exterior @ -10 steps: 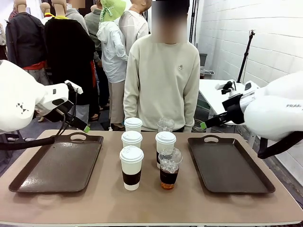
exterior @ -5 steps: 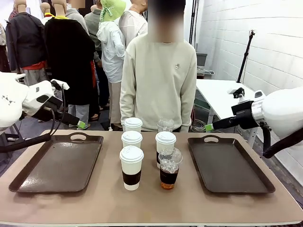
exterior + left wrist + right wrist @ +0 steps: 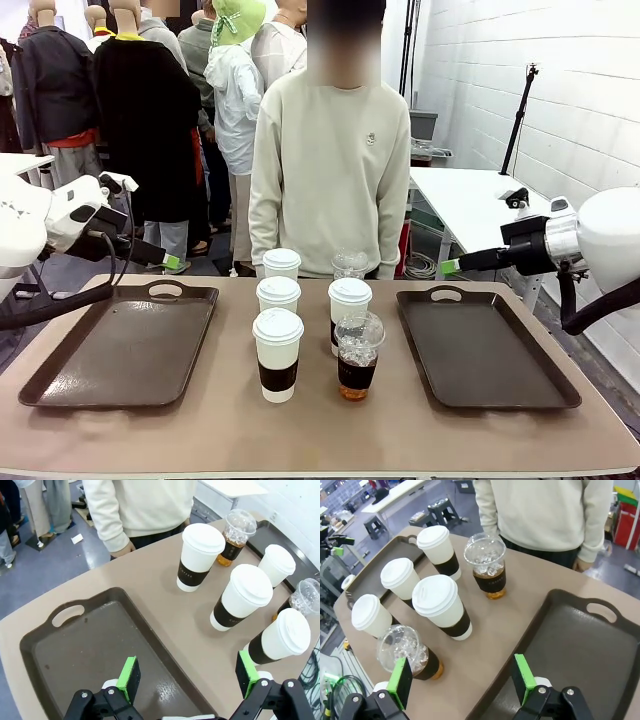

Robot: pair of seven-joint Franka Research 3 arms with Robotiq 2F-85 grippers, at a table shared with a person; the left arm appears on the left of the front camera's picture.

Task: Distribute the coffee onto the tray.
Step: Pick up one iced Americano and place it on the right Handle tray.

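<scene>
The table (image 3: 320, 430) has a person (image 3: 330, 170) standing at its 12 o'clock edge. A brown tray (image 3: 120, 350) lies at 9 o'clock and a second tray (image 3: 485, 350) at 3 o'clock. The left gripper (image 3: 170, 262) hangs above 10 o'clock and the right gripper (image 3: 448, 267) above 2 o'clock, each with jaws spread wide. Four paper cups (image 3: 278, 355) and two iced coffees (image 3: 358, 358) stand at the centre, on the tabletop between the trays.
</scene>
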